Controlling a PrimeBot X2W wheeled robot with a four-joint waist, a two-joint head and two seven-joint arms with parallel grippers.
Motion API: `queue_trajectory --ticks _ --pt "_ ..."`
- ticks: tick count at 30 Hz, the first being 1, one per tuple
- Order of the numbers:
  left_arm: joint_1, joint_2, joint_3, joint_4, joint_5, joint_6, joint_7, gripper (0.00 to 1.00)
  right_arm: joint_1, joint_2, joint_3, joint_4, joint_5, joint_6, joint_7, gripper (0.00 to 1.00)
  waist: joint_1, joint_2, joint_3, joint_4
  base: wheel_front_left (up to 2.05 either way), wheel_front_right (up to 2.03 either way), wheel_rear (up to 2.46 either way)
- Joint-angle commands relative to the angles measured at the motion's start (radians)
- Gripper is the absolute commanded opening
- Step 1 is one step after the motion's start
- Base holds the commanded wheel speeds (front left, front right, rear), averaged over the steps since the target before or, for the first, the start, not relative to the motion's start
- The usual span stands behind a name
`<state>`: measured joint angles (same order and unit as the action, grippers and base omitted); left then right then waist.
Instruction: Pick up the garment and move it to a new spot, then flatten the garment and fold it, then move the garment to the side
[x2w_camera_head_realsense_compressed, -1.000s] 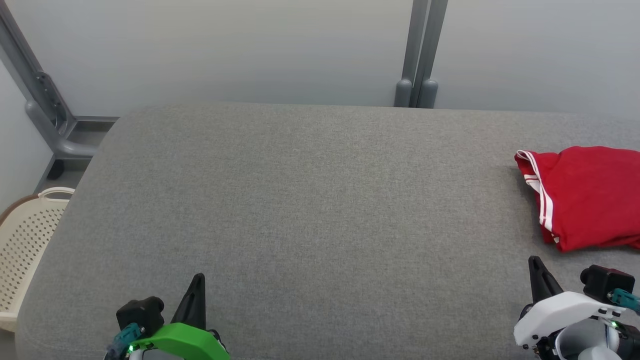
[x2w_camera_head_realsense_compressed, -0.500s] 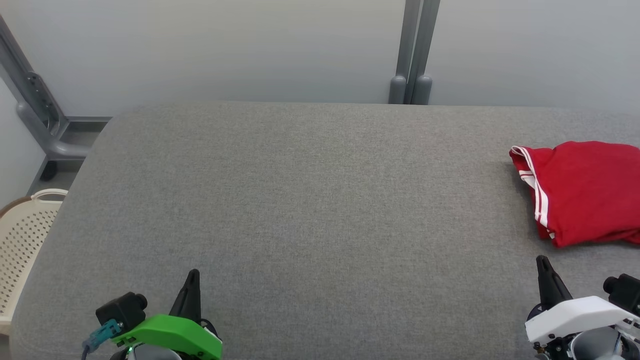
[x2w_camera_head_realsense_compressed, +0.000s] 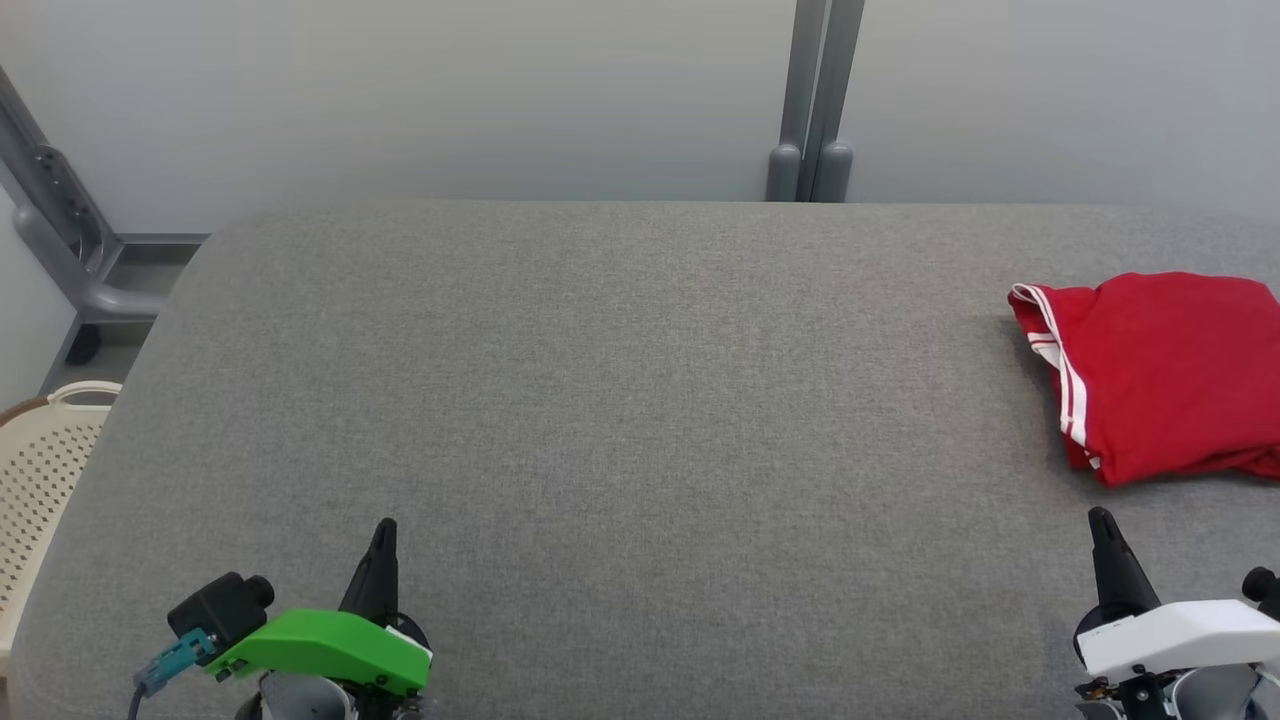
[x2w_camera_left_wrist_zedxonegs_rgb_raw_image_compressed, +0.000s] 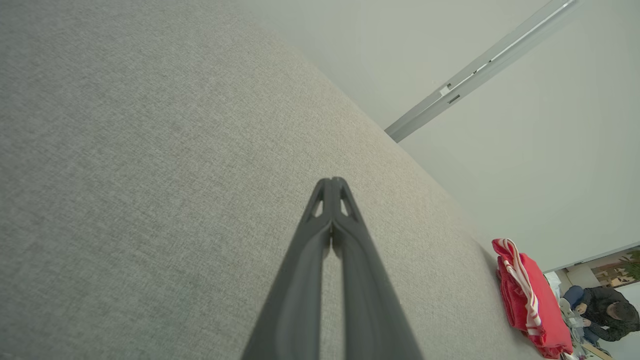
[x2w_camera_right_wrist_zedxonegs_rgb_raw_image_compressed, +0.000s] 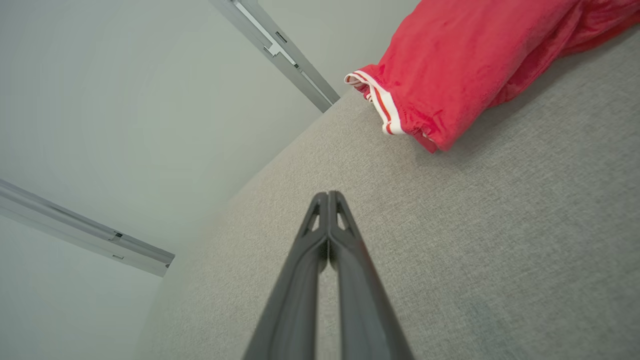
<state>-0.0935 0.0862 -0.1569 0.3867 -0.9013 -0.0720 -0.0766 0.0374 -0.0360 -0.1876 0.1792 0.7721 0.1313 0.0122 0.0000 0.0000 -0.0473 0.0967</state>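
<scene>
The red garment was seen lying in a loose folded heap on the right side of the grey soft table, and part of it was cut off by the right edge of the head view. White stripes were seen running along its left edge. Nothing was touching it. The right gripper was found near the garment, just in front of it and apart from it, over the front of the table. Its two dark fingers were pressed together to a point, and nothing was held between them. A white cover was seen behind those fingers. The left gripper was found well apart from the garment, over the front left part of the table. Its fingers were pressed together too, with nothing pinched in them, and a green cover was seen behind them. A cream basket with many small holes was seen beside the left end of the table. A grey post was seen standing against the pale wall behind the table. In the left wrist view, a person in dark clothes was seen far off, past the garment.
</scene>
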Motion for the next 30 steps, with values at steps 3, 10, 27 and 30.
queue_trajectory --ticks 3,10,27,30 --pt "-0.032 0.0 0.015 -0.021 -0.055 -0.009 0.015 0.0 0.005 -0.008 -0.006 -0.029 0.065 0.0 0.004 0.0 0.0 0.0 0.002 -0.004 0.0 0.0 0.0" --pt "-0.038 -0.004 0.025 -0.03 -0.134 -0.015 0.038 0.0 0.016 -0.009 -0.01 -0.047 0.159 0.0 0.011 0.0 0.0 0.0 0.006 -0.012 0.0 0.0 0.0" --pt "-0.048 -0.013 0.05 -0.048 -0.292 -0.027 0.084 0.0 0.041 -0.011 -0.017 -0.083 0.354 0.0 0.021 0.0 0.0 0.0 0.016 -0.029 0.0 0.0 0.0" --pt "-0.05 -0.015 0.053 -0.052 -0.321 -0.029 0.092 0.0 0.047 -0.011 -0.018 -0.089 0.387 0.0 0.024 0.0 0.0 0.0 0.017 -0.033 0.0 0.0 0.0"
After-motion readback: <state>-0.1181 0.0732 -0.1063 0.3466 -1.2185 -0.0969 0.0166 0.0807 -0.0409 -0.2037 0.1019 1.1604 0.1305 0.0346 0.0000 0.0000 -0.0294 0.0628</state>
